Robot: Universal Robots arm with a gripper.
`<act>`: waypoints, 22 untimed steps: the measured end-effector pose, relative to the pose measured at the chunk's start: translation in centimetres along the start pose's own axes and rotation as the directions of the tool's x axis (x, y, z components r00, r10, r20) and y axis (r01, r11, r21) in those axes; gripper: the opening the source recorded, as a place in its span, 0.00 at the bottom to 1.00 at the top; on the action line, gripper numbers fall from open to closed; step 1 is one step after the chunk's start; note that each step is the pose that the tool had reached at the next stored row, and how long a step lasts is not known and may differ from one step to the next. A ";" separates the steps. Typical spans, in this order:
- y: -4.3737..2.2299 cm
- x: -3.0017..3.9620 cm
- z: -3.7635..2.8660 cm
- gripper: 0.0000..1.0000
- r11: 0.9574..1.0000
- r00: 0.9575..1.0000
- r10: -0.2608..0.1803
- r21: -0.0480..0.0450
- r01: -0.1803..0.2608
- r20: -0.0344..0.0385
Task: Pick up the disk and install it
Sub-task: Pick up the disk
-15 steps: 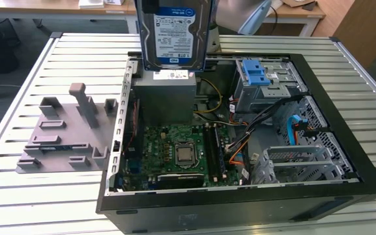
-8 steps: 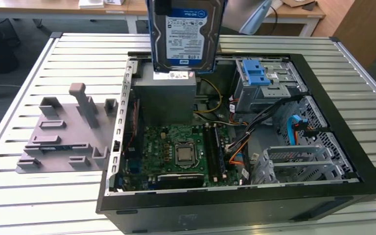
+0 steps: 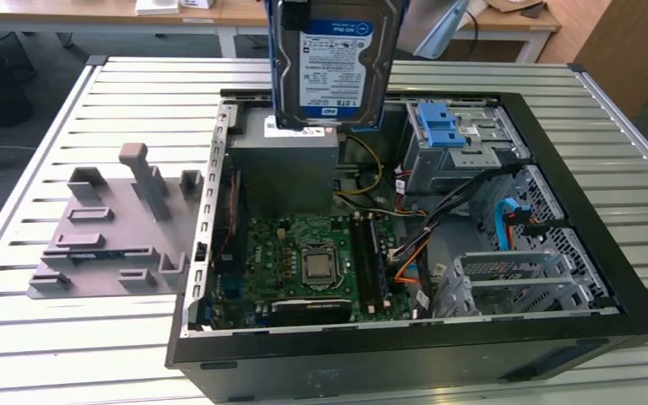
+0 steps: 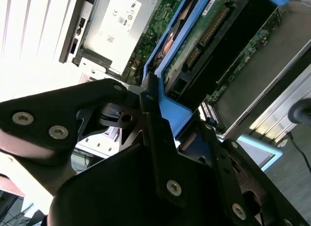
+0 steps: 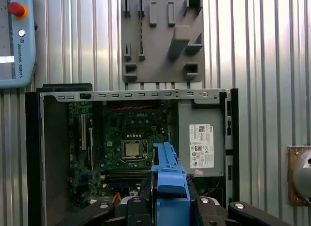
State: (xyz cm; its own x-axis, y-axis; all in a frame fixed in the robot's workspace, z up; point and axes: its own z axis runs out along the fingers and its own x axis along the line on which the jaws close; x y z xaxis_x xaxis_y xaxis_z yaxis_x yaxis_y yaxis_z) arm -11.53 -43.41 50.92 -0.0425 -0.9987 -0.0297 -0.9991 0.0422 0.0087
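In the exterior view, the disk [image 3: 330, 59] was held up high and stood on end, with its label side shown. It was above the back part of the open computer case [image 3: 414, 367], over the grey power box [image 3: 284, 164], and no part of the case was touched by it. The case was set on a striped metal desk [image 3: 132, 93]. A grey holder plate [image 3: 110, 232] was laid on the desk, just beside the case on the exterior view's left. Inside the case, a green board [image 3: 301, 261] and a metal drive cage [image 3: 459, 139] with a blue latch were seen.

In the second wrist view, the gripper [image 4: 177, 109] was seen from close by. Its black fingers [image 4: 160, 148] were clamped on the blue frame of the disk, and the disk's green underside was shown.

In the first wrist view, the blue frame was seen over the open case, with the holder plate beyond the case. A blue control box [image 5: 14, 36] with a red button was laid on the desk near a corner of the case.
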 end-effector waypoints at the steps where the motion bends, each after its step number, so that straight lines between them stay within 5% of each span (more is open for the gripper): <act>1: -0.10 0.14 0.00 0.36 1.000 1.000 0.000 0.000 0.000 0.000; 14: -2.78 0.97 -0.05 0.36 1.000 1.000 0.000 0.000 0.000 0.000; 22: -2.88 0.96 -0.05 0.36 1.000 1.000 0.000 0.000 0.000 0.000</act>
State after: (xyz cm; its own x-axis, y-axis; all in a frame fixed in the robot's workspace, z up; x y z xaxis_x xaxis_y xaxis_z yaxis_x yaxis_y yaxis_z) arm -8.70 -44.49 50.92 -0.0426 -0.9987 -0.0297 -0.9991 0.0423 0.0087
